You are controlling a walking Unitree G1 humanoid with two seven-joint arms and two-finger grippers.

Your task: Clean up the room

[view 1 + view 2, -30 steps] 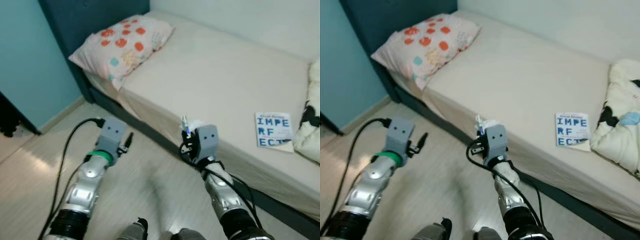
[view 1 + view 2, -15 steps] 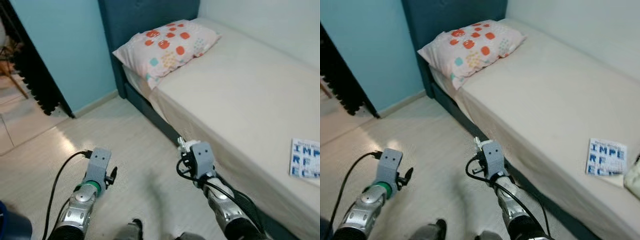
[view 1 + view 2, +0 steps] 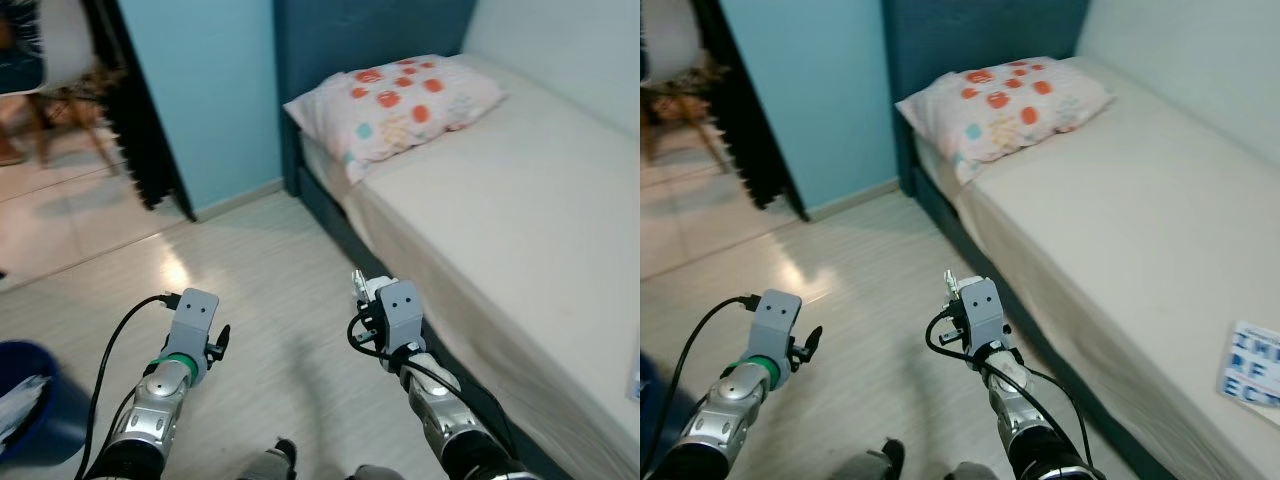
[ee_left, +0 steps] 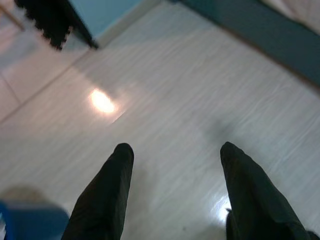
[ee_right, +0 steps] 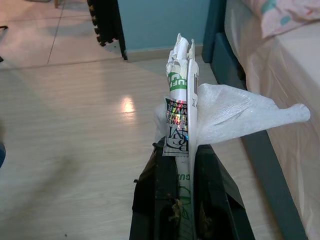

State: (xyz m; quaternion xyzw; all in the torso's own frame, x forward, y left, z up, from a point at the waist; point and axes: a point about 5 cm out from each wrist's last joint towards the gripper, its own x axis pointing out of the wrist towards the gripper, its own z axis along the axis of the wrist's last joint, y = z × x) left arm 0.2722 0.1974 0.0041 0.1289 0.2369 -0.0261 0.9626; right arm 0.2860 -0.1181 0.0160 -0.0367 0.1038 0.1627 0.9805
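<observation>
Mid-cleanup, a crumpled wrapper (image 5: pixel 181 125), printed in green and white, with white plastic film (image 5: pixel 235 112) trailing from it, stands clamped upright between the jaws of the right gripper (image 5: pixel 184 165), carried low over the pale floor (image 3: pixel 270 300) just beside the bed (image 3: pixel 520 230). Lettering runs down the wrapper's green print and a shiny holographic label sits near the grip, but none of it reads clearly. The left gripper (image 4: pixel 175 155) hangs at about 9 o'clock from the right one, jaws spread and holding nothing above bare floor. A blue bin (image 3: pixel 35 410) lined with white sits at roughly 9 o'clock, near the frame's edge, and looks the likely destination; by that judgement the litter is picked up but not yet dropped. On the bed, a pillow (image 3: pixel 400 100) dotted in orange and teal lies against the dark blue headboard (image 3: pixel 360 30) at 12 o'clock. A book (image 3: pixel 1252 365) with large blue capitals, partly cut off, rests at 3 o'clock, apparently awaiting tidying.
</observation>
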